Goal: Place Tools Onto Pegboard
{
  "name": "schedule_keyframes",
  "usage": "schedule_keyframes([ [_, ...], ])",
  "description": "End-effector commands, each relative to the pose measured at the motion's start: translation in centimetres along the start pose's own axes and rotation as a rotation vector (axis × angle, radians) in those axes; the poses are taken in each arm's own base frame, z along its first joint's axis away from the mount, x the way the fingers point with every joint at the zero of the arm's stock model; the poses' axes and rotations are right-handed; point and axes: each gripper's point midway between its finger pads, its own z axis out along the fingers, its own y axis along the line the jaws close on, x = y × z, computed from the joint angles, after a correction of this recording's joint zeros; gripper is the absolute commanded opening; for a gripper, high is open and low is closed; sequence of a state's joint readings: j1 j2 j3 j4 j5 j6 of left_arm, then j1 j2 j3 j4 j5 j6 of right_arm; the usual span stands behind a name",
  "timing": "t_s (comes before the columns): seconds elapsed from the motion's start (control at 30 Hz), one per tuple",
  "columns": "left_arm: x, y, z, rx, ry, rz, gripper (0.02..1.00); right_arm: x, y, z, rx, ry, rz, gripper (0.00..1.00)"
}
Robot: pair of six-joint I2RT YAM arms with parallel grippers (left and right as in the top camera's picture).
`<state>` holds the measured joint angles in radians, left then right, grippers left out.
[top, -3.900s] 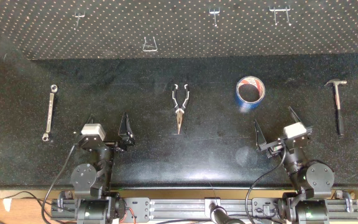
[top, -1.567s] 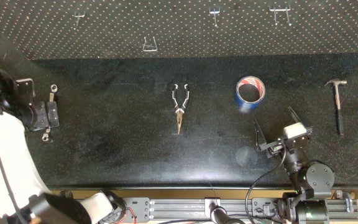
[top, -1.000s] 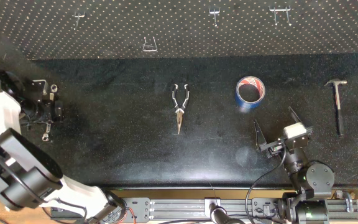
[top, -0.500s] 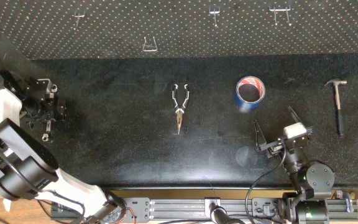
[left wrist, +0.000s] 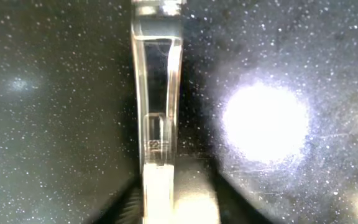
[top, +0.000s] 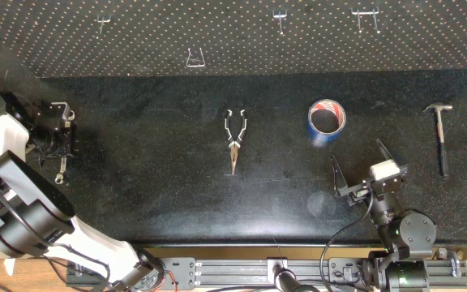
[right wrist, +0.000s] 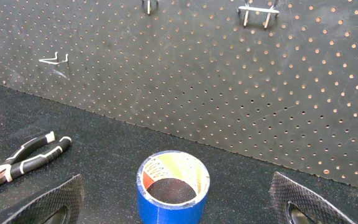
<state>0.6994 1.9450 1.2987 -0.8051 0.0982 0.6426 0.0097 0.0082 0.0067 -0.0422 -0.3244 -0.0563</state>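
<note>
Left gripper [top: 58, 135] over the slim steel wrench [left wrist: 157, 93] at your black table's [top: 177, 191] left edge — grip unreadable; right gripper [top: 355, 152] gapes wide.

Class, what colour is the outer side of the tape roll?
The tape roll is blue, clearest in the right wrist view.

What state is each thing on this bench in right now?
wrench: lying flat under the left gripper
pliers: lying flat, untouched
tape roll: resting hole-up
hammer: lying flat
right gripper: open, empty
pegboard hooks: bare
</note>
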Motion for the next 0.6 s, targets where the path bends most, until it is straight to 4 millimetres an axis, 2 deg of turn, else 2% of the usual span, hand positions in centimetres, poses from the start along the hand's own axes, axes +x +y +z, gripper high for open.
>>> schedule_keyframes([
  [0.03,0.1,-0.3,1.3,0.034,0.013,0.009,0.029,0.1,0.2,0.0,-0.008,0.000,0.019,0.976],
  [0.2,-0.1,-0.2,1.2,0.027,0.008,-0.031,0.029,0.1,0.2,0.0,-0.008,0.000,0.019,0.976],
  [0.33,-1.1,0.4,-0.6,-0.007,-0.039,-0.136,0.029,0.1,0.2,0.0,-0.008,0.000,0.019,0.976],
  [0.4,-1.8,0.7,-2.7,-0.037,-0.090,-0.187,0.029,0.1,0.2,0.0,-0.008,0.000,0.019,0.976],
  [0.5,-3.3,0.5,-7.3,-0.091,-0.204,-0.231,0.027,0.1,0.2,0.0,-0.008,0.000,0.019,0.976],
  [0.6,-4.8,-1.2,-12.0,-0.145,-0.329,-0.174,0.029,0.1,0.2,0.0,-0.008,0.000,0.019,0.976],
])
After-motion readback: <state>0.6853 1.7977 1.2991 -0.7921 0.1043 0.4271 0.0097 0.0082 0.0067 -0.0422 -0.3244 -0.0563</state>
